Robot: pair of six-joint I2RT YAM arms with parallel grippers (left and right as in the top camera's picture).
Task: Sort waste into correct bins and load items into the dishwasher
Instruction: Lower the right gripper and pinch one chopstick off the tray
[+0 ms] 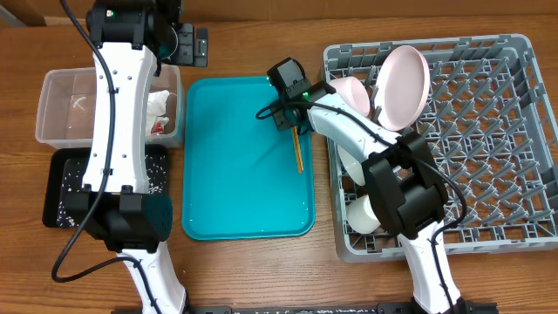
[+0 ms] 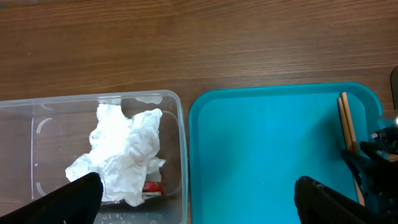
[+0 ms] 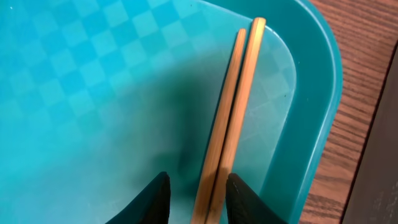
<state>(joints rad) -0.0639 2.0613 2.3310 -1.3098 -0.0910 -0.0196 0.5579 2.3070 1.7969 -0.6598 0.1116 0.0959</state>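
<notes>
The chopsticks (image 3: 227, 118) lie side by side near the right edge of the teal tray (image 1: 235, 174), their lower ends cut off in the right wrist view. The right end effector (image 3: 198, 190) straddles them at a narrow gap, and a sliver of tray shows beside one finger. To the right, the grey dish rack (image 1: 506, 139) holds a plate (image 1: 403, 80) on edge, a bowl (image 1: 351, 90) and a cup (image 1: 361, 215), all partly hidden by the right arm. At the left of the tabletop (image 2: 199, 43), the left arm (image 1: 118, 113) covers much of the clear tub (image 1: 65, 105) and the black tray (image 1: 57, 187) speckled with rice grains (image 1: 157, 179). The tub contains the crumpled napkin (image 2: 124, 149) and the red wrapper (image 2: 153, 187), whose print is too small to read. The left end effector (image 2: 199, 202) is spread wide and holds nothing.
</notes>
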